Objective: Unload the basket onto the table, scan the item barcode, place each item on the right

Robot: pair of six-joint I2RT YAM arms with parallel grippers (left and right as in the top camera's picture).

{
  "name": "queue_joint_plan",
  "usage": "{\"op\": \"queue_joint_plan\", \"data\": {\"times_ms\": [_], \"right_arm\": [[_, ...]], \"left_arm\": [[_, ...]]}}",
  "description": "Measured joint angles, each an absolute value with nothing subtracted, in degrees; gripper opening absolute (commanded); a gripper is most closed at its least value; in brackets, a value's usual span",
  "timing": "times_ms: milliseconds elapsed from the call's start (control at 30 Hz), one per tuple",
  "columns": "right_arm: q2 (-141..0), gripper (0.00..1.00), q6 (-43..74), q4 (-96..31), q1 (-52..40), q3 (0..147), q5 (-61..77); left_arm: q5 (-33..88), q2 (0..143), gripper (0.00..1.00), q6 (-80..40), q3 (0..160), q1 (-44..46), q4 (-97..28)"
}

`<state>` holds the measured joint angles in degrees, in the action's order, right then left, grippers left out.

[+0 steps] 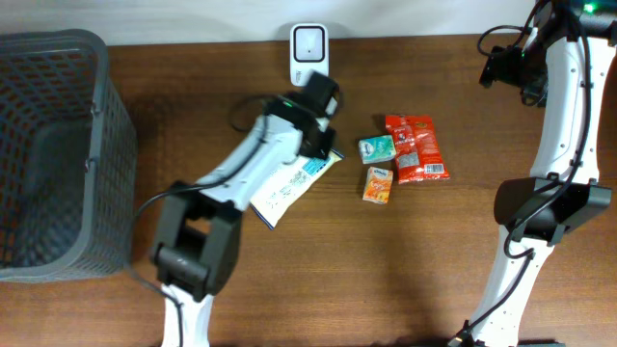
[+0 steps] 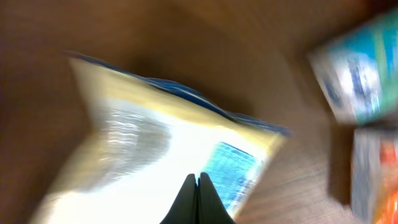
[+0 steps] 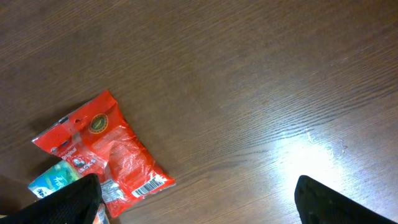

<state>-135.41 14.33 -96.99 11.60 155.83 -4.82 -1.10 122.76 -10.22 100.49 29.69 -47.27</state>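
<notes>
Wooden tabletop: left hand (image 2: 198, 177) clenched over the white packet (image 1: 286, 193), short of the far scanner (image 1: 308, 50); right hand (image 3: 205, 208) released. Barcode apparently not yet scanned.

Table (image 1: 405, 280): dark brown wood, filling nearly all of the overhead view and running out past its left, right and near sides. Showing fine grain lying left to right, along the far edge. Carrying soft dark shadows around the middle. Catching a bright whitish glare patch (image 3: 305, 146) in the right wrist view, spreading over the grain toward the lower right. Appearing only as blurred brown in the left wrist view.

Pale surface (image 1: 193, 19): lying beyond the table's far edge as a narrow light strip; wall or floor, not being clear which.

Lighting: falling fairly evenly across the tabletop, giving the wood a warm tone.
</notes>
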Motion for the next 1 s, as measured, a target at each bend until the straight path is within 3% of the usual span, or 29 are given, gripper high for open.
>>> {"op": "queue_joint_plan", "data": {"times_ms": [100, 233, 633, 667, 700, 733, 867, 1000], "right_arm": [[-135.4, 0.99, 14.3, -97.0, 11.6, 155.8, -4.8], [-135.4, 0.99, 14.3, -97.0, 11.6, 155.8, -4.8], [-135.4, 0.99, 14.3, -97.0, 11.6, 155.8, -4.8], [-135.4, 0.99, 14.3, -97.0, 11.6, 155.8, -4.8], [-135.4, 0.99, 14.3, -97.0, 11.6, 155.8, -4.8], [-135.4, 0.99, 14.3, -97.0, 11.6, 155.8, -4.8], [-135.4, 0.99, 14.3, -97.0, 11.6, 155.8, -4.8], [-135.4, 0.99, 14.3, -94.9, 11.6, 155.8, -4.8]], "left_arm": [[-3.7, 119.2, 0.00, -17.2, 101.4, 24.2, -46.4], [0.1, 124.5, 0.00, -19.8, 101.3, 24.3, -43.6], [15.5, 130.0, 0.03, -7.2, 104.7, 28.4, -53.8], [15.7, 130.1, 0.15, -7.0, 108.0, 27.4, -56.8], [15.9, 130.2, 0.33, -6.8, 111.5, 26.2, -59.4], [15.8, 130.2, 0.99, -6.7, 116.1, 24.6, -63.1], [11.7, 130.2, 0.99, -6.4, 128.2, 18.3, -72.0], [9.9, 130.2, 0.99, -7.8, 128.8, 13.1, -76.4]]}}
